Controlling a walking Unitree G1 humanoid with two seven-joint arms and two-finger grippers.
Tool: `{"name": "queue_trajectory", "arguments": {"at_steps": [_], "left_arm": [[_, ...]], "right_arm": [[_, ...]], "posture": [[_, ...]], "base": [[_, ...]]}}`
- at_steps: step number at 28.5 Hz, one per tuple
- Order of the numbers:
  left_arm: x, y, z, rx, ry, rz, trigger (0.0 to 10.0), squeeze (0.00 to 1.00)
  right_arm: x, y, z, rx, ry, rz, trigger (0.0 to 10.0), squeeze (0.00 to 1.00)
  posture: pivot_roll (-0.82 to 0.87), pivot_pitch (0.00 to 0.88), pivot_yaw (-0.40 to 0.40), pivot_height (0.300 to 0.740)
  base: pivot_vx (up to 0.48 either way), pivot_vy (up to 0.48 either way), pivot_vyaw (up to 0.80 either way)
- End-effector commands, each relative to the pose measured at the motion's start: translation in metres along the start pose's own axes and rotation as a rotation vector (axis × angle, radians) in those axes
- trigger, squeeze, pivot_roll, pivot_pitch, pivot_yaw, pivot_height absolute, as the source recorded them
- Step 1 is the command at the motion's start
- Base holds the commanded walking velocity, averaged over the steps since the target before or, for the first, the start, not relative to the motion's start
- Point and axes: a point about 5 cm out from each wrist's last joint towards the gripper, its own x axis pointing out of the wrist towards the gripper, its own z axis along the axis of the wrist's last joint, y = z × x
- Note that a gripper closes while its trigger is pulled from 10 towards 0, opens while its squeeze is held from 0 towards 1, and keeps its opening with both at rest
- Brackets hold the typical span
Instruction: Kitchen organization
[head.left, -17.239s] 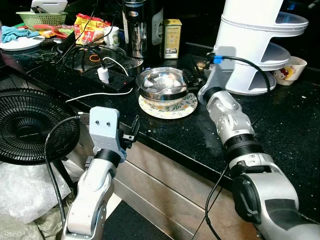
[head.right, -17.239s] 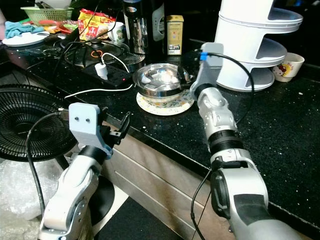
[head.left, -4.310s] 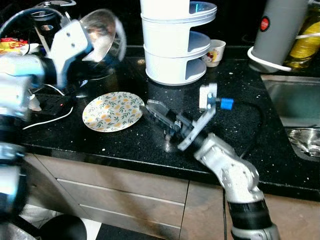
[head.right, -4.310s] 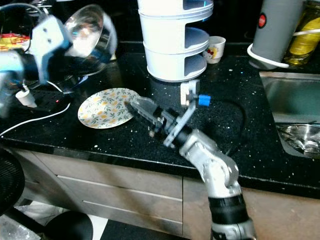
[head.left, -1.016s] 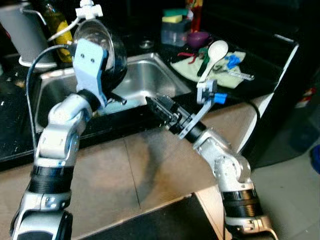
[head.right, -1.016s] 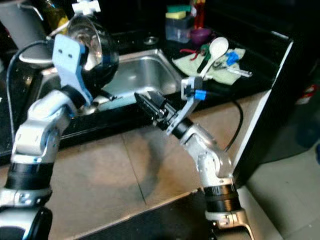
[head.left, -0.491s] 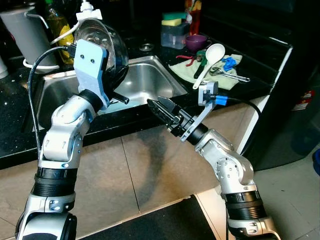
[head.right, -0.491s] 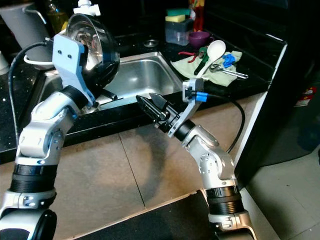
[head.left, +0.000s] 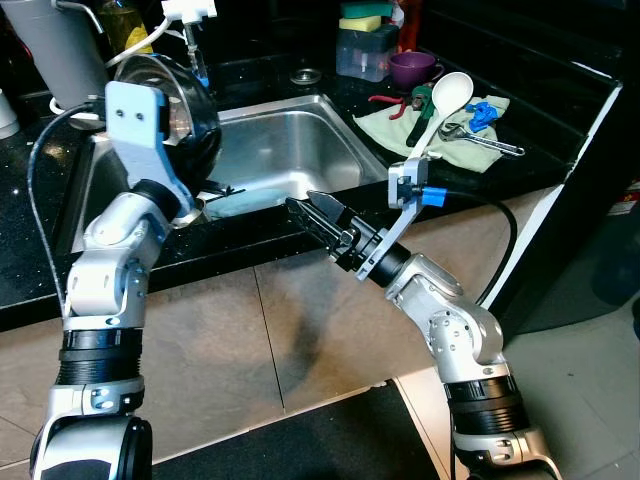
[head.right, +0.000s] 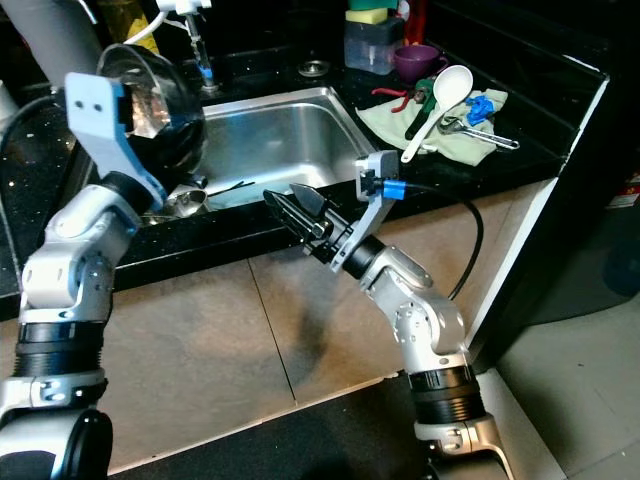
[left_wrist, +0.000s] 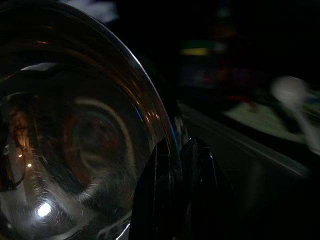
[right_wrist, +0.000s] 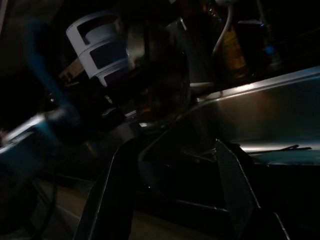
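- Holding a shiny steel bowl (head.left: 172, 105) tipped on its side, the left claw (left_wrist: 181, 165) is clamped on the bowl's rim, one black finger on each side of the metal edge.
- The bowl sits raised over the left end of the steel sink (head.left: 290, 150), above the black table (head.left: 30, 255) edge.
- The right claw (head.left: 318, 220) reaches forward in front of the sink's front edge, its two black fingers spread apart and gripping nothing.
- A thin dark utensil (head.right: 225, 187) lies in the sink basin, with a tap (head.right: 195, 45) behind.
- To the right of the sink, a pale green cloth (head.left: 440, 118) lies on the table, carrying a white ladle (head.left: 440, 105), red- and green-handled tools and a wrench.
- Behind them stand a purple cup (head.left: 412, 68) and a clear tub topped with sponges (head.left: 365, 12).
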Motion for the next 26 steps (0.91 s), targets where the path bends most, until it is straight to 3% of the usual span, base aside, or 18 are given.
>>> {"name": "queue_trajectory", "arguments": {"at_steps": [1, 6, 11, 17, 22, 26], "left_arm": [[0.002, 0.009, 0.002, -0.017, 0.002, 0.050, 10.0, 0.00], [0.001, 0.023, -0.004, -0.006, 0.037, 0.138, 10.0, 0.00], [0.000, 0.042, -0.023, -0.097, 0.120, 0.222, 10.0, 0.00], [0.005, 0.036, -0.021, -0.108, 0.115, 0.183, 10.0, 0.00], [0.008, 0.025, 0.002, 0.005, -0.005, 0.131, 10.0, 0.00], [0.010, 0.010, 0.032, 0.211, -0.122, 0.065, 10.0, 0.00]], "right_arm": [[-0.002, -0.002, 0.003, -0.009, -0.002, -0.009, 10.0, 0.00], [-0.002, -0.001, 0.003, -0.016, -0.002, -0.010, 10.0, 0.00], [-0.003, 0.000, 0.002, -0.035, 0.014, -0.002, 10.0, 0.00], [-0.004, 0.004, 0.003, -0.064, -0.002, 0.028, 10.0, 0.00], [-0.005, 0.009, 0.004, -0.061, -0.019, 0.078, 10.0, 0.00], [-0.006, 0.008, 0.007, -0.061, -0.038, 0.079, 10.0, 0.00]], "posture": [[0.02, 0.000, 0.036, 0.740], [0.02, 0.000, 0.036, 0.740], [0.02, 0.000, 0.034, 0.740], [0.01, 0.000, 0.033, 0.740], [0.01, 0.000, 0.030, 0.740], [0.02, 0.000, 0.026, 0.740]], "base": [[0.000, 0.000, 0.00], [0.000, 0.000, 0.00], [0.000, 0.000, 0.00], [0.000, 0.000, 0.00], [0.000, 0.000, 0.31], [0.000, 0.000, 0.77]]}}
